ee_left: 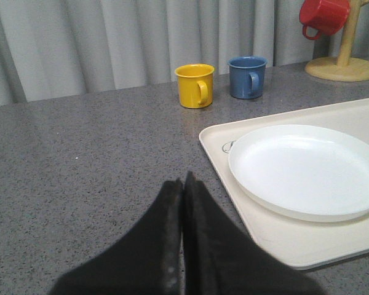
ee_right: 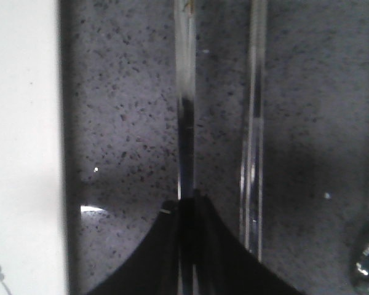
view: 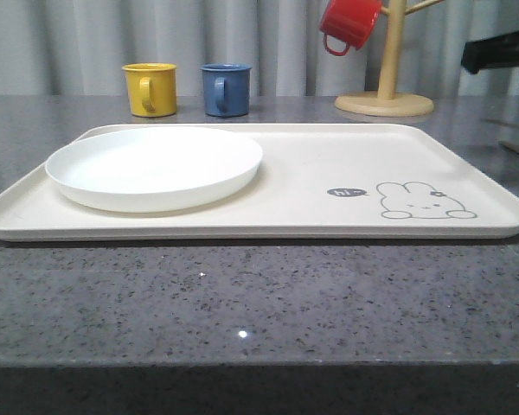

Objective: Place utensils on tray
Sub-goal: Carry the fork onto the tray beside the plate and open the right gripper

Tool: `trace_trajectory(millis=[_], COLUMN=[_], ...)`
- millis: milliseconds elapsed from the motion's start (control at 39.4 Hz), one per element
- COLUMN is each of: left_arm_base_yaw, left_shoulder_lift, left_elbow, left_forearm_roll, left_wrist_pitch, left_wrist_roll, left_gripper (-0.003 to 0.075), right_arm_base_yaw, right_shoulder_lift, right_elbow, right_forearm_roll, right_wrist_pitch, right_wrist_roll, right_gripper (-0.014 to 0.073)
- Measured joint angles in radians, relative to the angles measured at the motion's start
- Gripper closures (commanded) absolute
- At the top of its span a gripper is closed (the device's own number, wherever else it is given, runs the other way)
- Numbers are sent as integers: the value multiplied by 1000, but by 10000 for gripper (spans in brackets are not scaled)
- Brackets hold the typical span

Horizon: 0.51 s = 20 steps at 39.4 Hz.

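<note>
Fingers of the left gripper (ee_left: 183,184) are pressed together with nothing between them, well above the bare grey counter (ee_left: 80,178) left of the tray (view: 329,164). A white plate (view: 156,166) lies on the tray's left half. Right of the tray, the right gripper (ee_right: 187,206) is closed on one shiny chopstick (ee_right: 184,92); a second chopstick (ee_right: 253,123) lies just beside it on the counter.

Tray (view: 294,186) matt cream plastic; plate (view: 154,166) glossy white; chopsticks (ee_right: 184,86) shiny metal; countertop (view: 259,294) polished speckled stone
</note>
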Motion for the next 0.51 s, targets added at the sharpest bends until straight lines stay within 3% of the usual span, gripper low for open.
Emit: trace_trajectory(millis=[178,508], left_arm_base_yaw=[0,0], left_shoulder_lift=[0,0], left_elbow=[0,0], left_forearm_roll=[0,0], left_wrist_pitch=[0,0], left_wrist_roll=[0,0], left_gripper=[738,738], right_arm_base_yaw=[73,376], right_shoulder_lift=[-22,88], right_elbow=[-90,-266], right_forearm_roll=[-9,9], right_wrist_pitch=[100,109], right_wrist_roll=[35,157], right_gripper=[616,616])
